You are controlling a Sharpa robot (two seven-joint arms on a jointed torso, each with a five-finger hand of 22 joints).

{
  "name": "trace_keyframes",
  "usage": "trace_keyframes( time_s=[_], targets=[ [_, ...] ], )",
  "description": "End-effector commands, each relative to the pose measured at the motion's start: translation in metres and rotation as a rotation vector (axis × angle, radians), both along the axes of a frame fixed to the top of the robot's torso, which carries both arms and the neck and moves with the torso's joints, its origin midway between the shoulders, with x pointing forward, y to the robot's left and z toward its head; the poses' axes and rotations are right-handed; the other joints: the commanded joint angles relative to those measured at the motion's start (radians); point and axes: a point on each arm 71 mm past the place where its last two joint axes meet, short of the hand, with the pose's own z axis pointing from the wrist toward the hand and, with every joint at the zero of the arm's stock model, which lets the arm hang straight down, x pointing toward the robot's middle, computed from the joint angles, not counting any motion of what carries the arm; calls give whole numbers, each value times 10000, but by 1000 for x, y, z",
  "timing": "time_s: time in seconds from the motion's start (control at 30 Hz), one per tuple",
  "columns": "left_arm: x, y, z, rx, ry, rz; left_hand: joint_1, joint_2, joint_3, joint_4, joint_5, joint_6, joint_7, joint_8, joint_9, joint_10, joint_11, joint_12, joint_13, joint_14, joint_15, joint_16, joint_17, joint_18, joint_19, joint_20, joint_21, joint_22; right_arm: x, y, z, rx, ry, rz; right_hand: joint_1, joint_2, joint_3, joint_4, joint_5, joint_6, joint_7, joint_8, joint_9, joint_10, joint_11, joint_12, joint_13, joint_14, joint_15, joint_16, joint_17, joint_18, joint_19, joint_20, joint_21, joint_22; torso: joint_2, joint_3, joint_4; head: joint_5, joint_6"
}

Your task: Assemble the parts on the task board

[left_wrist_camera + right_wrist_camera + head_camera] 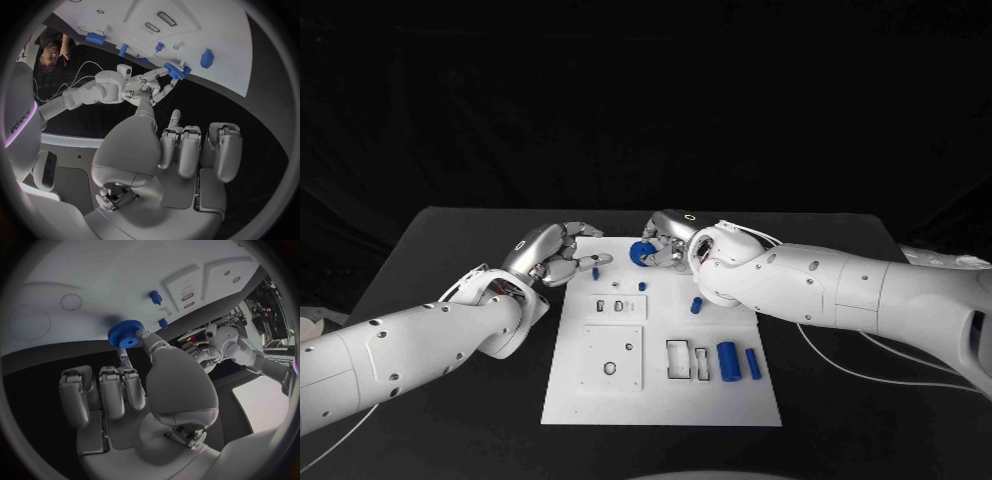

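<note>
1. Right hand (156, 390) pinches a blue gear (125, 333) between thumb and a finger, over the far end of the white task board (733, 400).
2. Seen from the head, that gear (645, 253) is half hidden by fingers.
3. Left hand (548, 254) holds nothing, its fingers curled in beside the board's far left corner.
4. More blue parts (727, 359) lie near the board's right edge.

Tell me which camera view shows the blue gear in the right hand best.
The right wrist view: the blue gear is close and unobstructed, its teeth and centre hole plain, pinched by the right hand. The head view shows it as a small blue shape partly behind the fingers. The left wrist view shows it far off, edge-on.
</note>
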Motion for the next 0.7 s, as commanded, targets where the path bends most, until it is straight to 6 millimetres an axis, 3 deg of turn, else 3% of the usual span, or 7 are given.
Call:
trace_keyframes(
  time_s=[0.03,0.7],
  targets=[
    [-1,-3,1,-11,-94,-145,8,124,-57,9,67,53,-18,-33,0,1021,-11,26,2634,1040,-8,26,2631,-74,1034,53,24,2633,0,4,-3,-301,115,271,-62,8,70,18,-57,499,-473,-58,115,1063,-26,39,2629,1079,-60,41,2634,-142,1064,-83,45,2627,-2,3,8,-35,-15],
    [-1,-3,1,31,-127,-155,11,129,-63,5,68,53,-18,-44,-2,1021,-12,26,2634,1040,-9,26,2631,-74,1034,52,24,2633,2,16,-10,-505,159,374,-104,2,77,16,-115,436,-437,-128,93,1063,5,39,2629,1079,-48,41,2634,-142,1064,-79,45,2627,-21,5,7,-25,-11]
  ],
)
